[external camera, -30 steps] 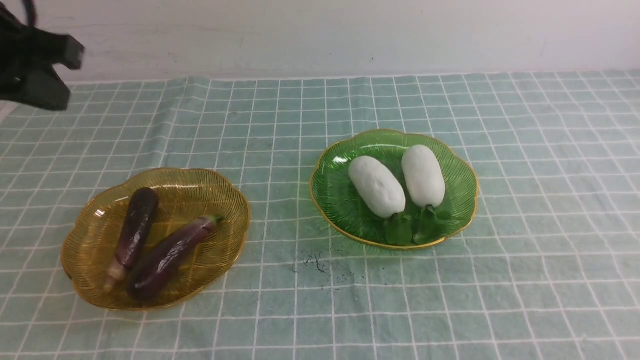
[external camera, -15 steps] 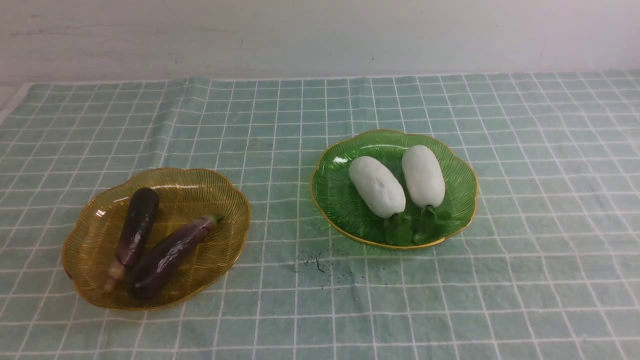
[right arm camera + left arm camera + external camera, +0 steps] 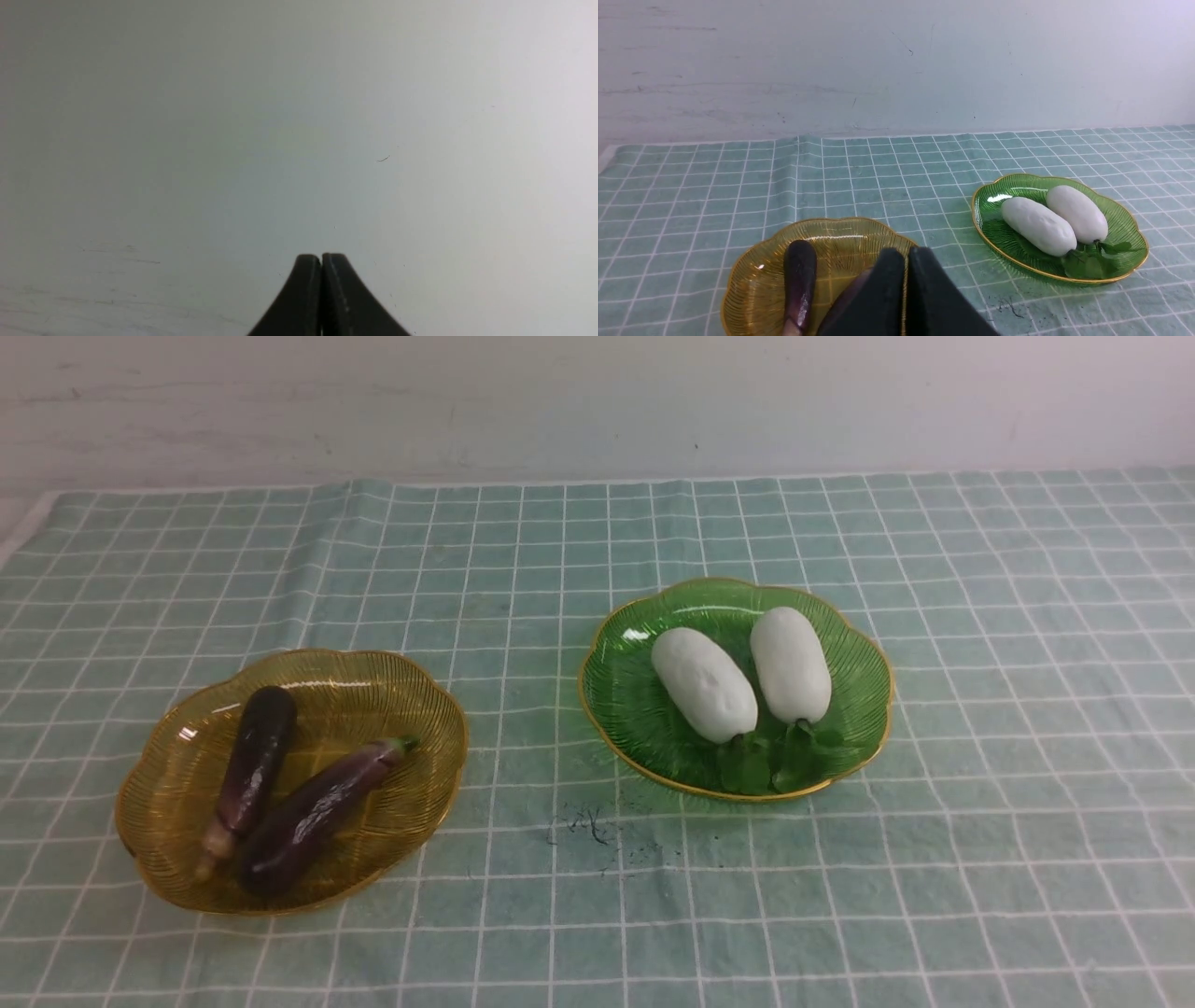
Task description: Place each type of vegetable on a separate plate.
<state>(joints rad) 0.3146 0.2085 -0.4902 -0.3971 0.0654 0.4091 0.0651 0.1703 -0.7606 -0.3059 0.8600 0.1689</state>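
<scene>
The left gripper [image 3: 906,261] has its two black fingers pressed together with nothing between them, and its wrist camera looks from behind and above the near side of the yellow plate [image 3: 752,280] toward the wall. The right gripper [image 3: 321,261] is likewise pinched closed and empty, pointed at a bare pale wall, with no table or plate in its view. Neither arm shows in the front view. Out from the left gripper, the yellow plate [image 3: 168,775] sits on the checked cloth [image 3: 560,569] at the robot's left and holds both eggplants: one eggplant [image 3: 252,765] lies along the left part of the plate and the second eggplant [image 3: 313,817] lies slanted beside it, their lower ends close together. Well apart to the right, the green plate [image 3: 616,700] holds both radishes, the left radish [image 3: 703,684] and the right radish [image 3: 790,664], side by side with their leaves toward the near rim. Judging from this layout, the sorting looks finished: each kind sits on its own plate and nothing lies loose on the cloth. A small dark smudge [image 3: 588,823] marks the cloth between the plates. The next move seems to call for no further grasp, only that the arms rest clear of the plates.
</scene>
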